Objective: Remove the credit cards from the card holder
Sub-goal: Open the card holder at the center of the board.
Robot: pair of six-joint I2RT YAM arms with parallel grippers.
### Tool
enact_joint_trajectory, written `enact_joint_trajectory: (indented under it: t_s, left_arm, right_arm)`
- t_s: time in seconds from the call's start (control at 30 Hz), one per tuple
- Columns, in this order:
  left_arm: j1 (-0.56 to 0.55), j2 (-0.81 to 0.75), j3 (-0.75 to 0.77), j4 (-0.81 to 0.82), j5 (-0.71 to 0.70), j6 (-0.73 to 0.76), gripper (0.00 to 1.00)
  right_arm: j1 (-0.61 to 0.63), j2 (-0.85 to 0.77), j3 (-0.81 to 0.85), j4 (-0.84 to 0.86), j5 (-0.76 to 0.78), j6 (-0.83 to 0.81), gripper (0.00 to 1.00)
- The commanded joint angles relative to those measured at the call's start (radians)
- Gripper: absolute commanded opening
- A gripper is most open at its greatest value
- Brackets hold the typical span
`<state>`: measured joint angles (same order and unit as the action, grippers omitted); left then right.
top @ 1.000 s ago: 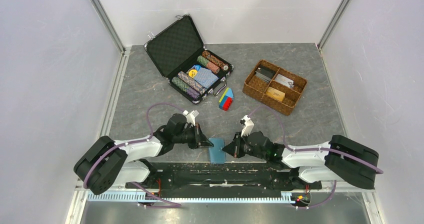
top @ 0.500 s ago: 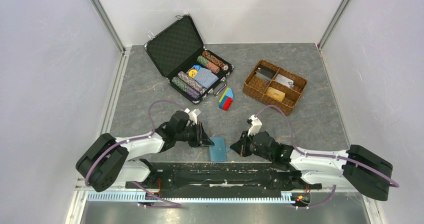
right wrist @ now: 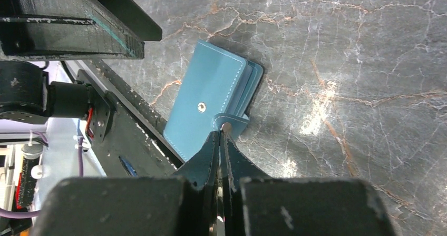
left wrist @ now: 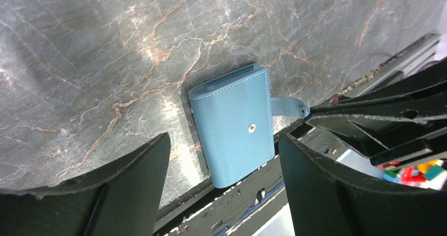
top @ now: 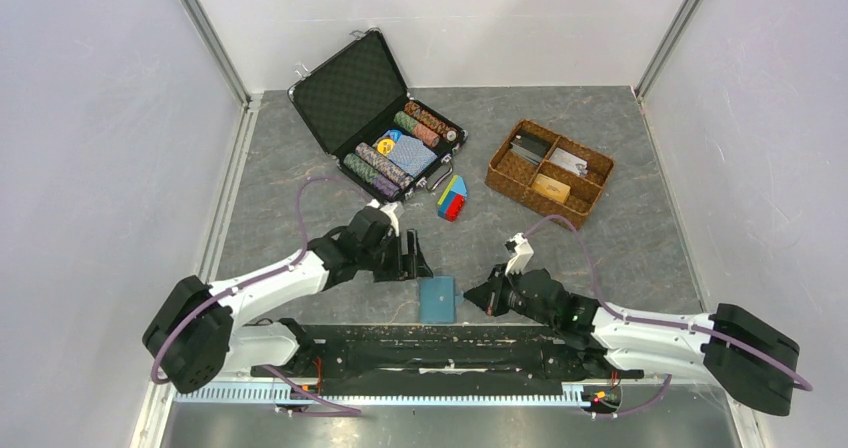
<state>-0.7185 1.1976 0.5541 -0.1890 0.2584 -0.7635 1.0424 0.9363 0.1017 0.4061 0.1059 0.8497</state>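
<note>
the left claw is held wide open above the tabletop, and nothing is gripped in it. seen from its wrist, the card holder is framed between the two spread fingers without being touched by either. the card holder is laid flat and folded shut just below and ahead of this claw, at the near edge of the tabletop, with its snap stud facing up. what lies inside it is hidden.

the right claw is closed tight, its tips brought together at the end of the card holder's strap tab, which sticks out on the side toward that claw. whether the tab is actually pinched cannot be told.

well beyond the right claw, a wicker tray is seen; an orange-yellow card is lain in its nearest compartment and a pale greyish card in another. well beyond the left claw, an open black chip case is placed, with a coloured toy block just beside it.
</note>
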Motion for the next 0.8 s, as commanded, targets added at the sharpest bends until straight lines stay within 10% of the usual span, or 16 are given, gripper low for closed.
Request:
enact_joint_trajectory:
  t_s: [0.0,0.77]
  left_arm:
    - [-0.081,0.043,0.141,-0.148,-0.11,0.082,0.83]
    - [-0.292,0.393,0.356,-0.224,-0.247,0.086,1.0]
  right_arm:
    - [-0.004,-0.04,-0.024,0.071,0.023,0.027,0.0]
    - [-0.004,-0.102,-0.062,0.06,0.05,0.025,0.0]
